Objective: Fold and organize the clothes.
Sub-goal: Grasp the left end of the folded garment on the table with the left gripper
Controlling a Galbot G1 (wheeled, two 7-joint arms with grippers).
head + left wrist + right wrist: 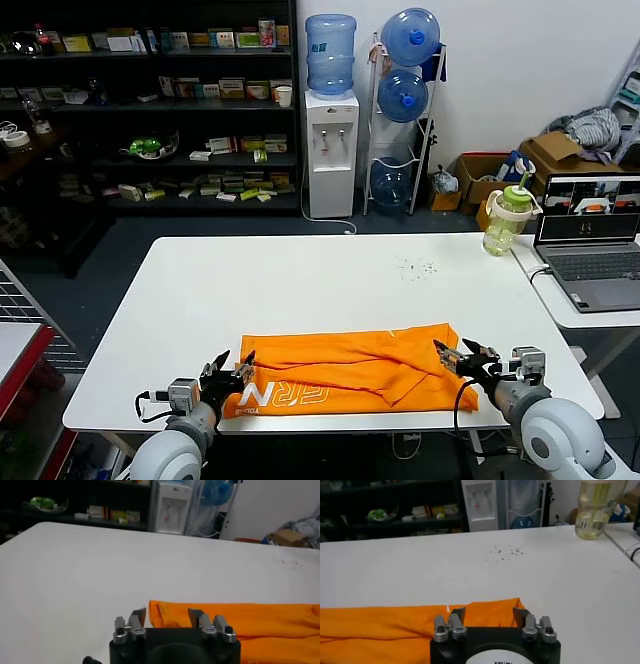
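Our left gripper [232, 365] and right gripper [462, 356] gape empty at either end of the folded orange T-shirt [350, 382] (white lettering facing up).

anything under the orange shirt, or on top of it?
The T-shirt lies folded on the white table. Nothing rests on it; both grippers sit open at its ends. Whatever's beneath the cloth is hidden.

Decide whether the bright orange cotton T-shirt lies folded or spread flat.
Folded: the bright orange cotton T-shirt forms a narrow band along the white table's near edge, layers overlapping.
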